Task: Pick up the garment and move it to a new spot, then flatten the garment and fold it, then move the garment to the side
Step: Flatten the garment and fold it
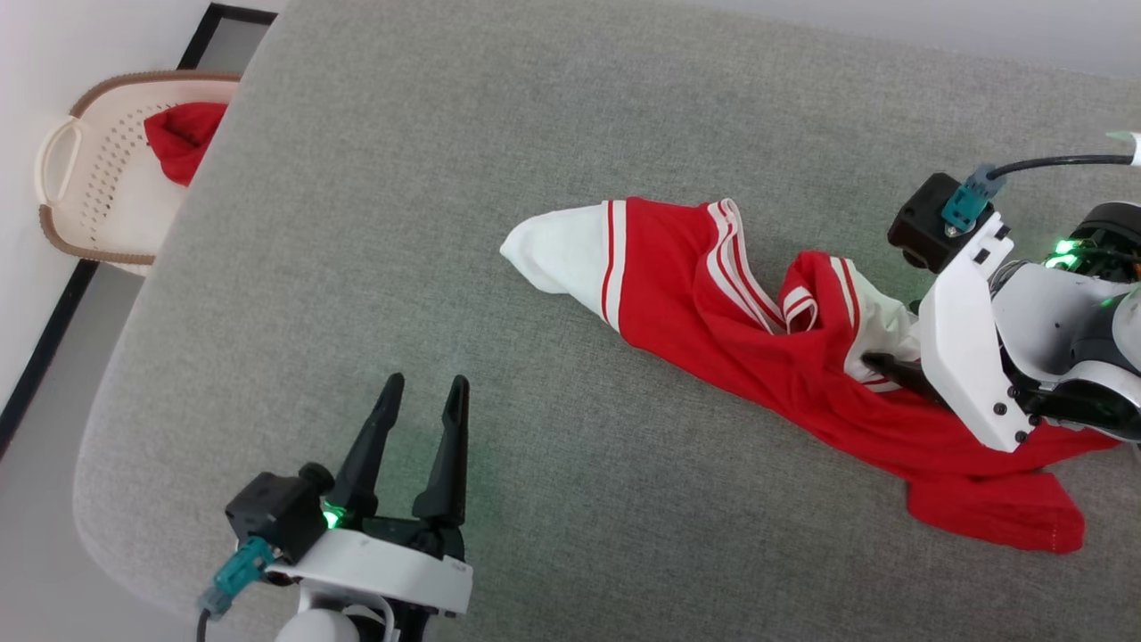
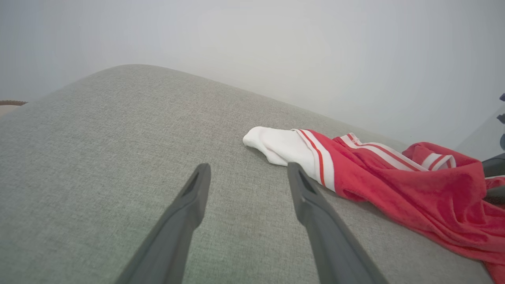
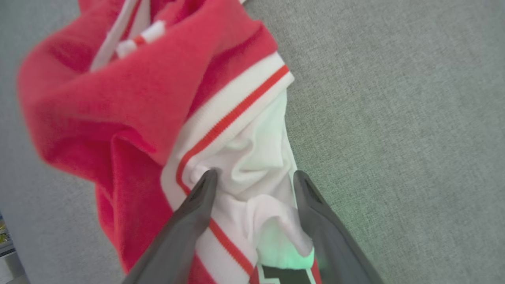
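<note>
The garment (image 1: 713,303), a red jersey T-shirt with white sleeves and red-and-white stripe trim, lies crumpled in a long diagonal on the grey surface (image 1: 446,178), right of centre. One white sleeve (image 1: 557,254) points left. My right gripper (image 1: 891,358) is at the garment's right part, its jaws apart on either side of a bunched white sleeve (image 3: 256,165). A bit of black lettering shows low between its fingers in the right wrist view. My left gripper (image 1: 426,382) stands open over bare surface at the lower left, short of the garment (image 2: 394,181); the left gripper (image 2: 246,169) has nothing between its fingers.
A cream perforated basket (image 1: 98,178) holding a plain red cloth lump (image 1: 183,138) stands on the floor beyond the surface's left edge. The surface's rounded corner (image 1: 98,464) lies near my left gripper. Bare grey surface stretches across the left and far side.
</note>
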Controlling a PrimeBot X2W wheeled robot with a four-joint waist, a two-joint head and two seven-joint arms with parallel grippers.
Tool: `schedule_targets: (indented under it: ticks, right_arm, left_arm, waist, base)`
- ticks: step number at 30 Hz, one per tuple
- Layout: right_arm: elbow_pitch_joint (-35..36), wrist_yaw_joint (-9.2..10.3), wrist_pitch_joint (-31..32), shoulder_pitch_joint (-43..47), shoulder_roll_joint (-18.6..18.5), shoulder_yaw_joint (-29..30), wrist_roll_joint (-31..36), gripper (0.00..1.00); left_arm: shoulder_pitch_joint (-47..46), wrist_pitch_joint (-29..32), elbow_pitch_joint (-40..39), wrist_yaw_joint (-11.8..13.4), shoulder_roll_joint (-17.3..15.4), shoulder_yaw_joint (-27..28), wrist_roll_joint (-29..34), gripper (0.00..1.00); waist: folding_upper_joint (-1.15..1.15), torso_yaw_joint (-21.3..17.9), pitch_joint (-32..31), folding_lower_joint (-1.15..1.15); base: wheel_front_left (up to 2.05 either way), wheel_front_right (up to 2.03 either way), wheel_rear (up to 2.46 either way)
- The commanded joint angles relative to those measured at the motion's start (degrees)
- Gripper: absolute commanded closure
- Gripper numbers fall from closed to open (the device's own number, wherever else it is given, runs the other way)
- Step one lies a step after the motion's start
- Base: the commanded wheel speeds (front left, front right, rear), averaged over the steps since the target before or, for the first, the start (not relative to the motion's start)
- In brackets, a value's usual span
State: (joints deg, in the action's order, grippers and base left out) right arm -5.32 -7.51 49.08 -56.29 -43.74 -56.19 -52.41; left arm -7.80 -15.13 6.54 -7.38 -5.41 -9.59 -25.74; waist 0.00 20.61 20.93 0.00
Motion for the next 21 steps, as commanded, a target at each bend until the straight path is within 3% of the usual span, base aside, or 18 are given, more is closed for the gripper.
schedule_targets:
  ticks: [1, 2, 3, 4, 5, 6, 7, 13, 21]
  right_arm:
    - [-0.5, 0.04, -0.6, -1.0, -0.2, -0.8, -0.2, 0.00]
    - [-0.7, 0.04, -0.9, -1.1, -0.2, -1.4, -0.5, 0.00]
    - [-0.9, 0.04, -1.1, -1.4, -0.1, -2.0, -0.7, 0.16]
    - [-1.0, 0.04, -1.3, -1.7, -0.1, -2.4, -1.1, 0.54]
    - [-1.0, 0.04, -1.9, -2.0, -0.1, -2.8, -1.3, 0.69]
    - [-1.2, 0.04, -2.3, -2.3, 0.0, -3.0, -1.6, 0.95]
    - [-1.4, 0.04, -2.8, -2.4, 0.0, -3.3, -1.8, 1.00]
    - [-3.0, 0.04, -7.1, -3.4, -0.2, -3.1, -2.8, 1.00]
    - [-5.3, 0.04, -15.1, 0.0, -2.7, 2.5, -5.4, 1.00]
  left_arm:
    - [-0.4, 0.0, -0.1, -0.2, 0.1, -0.1, -0.4, 0.00]
    - [-0.5, 0.0, -0.1, -0.2, 0.1, -0.3, -0.5, 0.00]
    - [-0.5, 0.0, -0.1, -0.2, 0.1, -0.3, -0.6, 0.00]
    - [-0.6, 0.0, 0.0, -0.2, 0.0, -0.4, -0.7, 0.00]
    - [-0.6, 0.0, 0.0, -0.2, 0.0, -0.5, -0.6, 0.00]
    - [-0.6, 0.0, 0.0, -0.2, -0.1, -0.5, -0.6, 0.00]
    - [-0.6, 0.0, 0.1, -0.2, -0.1, -0.5, -0.7, 0.00]
    - [-0.1, 0.0, 0.3, -0.2, -0.7, -0.3, -0.7, 0.00]
    - [1.0, 0.0, -0.2, -0.2, -1.8, 0.2, -0.4, 0.00]
  waist:
    - [0.00, 0.1, 0.1, 0.00]
    - [0.00, 0.1, 0.2, 0.00]
    - [0.00, 0.1, 0.2, 0.00]
    - [0.00, 0.1, 0.2, 0.00]
    - [0.00, 0.1, 0.2, 0.00]
    - [0.00, 0.0, 0.2, 0.00]
    - [0.00, 0.0, 0.2, 0.00]
    - [0.00, -0.9, -0.8, 0.00]
    - [0.00, -3.3, -2.5, 0.00]
  base:
    - [0.00, 0.00, 0.00]
    - [0.00, 0.00, 0.00]
    - [0.00, 0.00, 0.00]
    - [0.00, 0.00, 0.00]
    - [0.00, 0.00, 0.00]
    - [0.00, 0.00, 0.00]
    - [0.00, 0.00, 0.00]
    - [0.00, 0.00, 0.00]
    - [0.00, 0.00, 0.00]
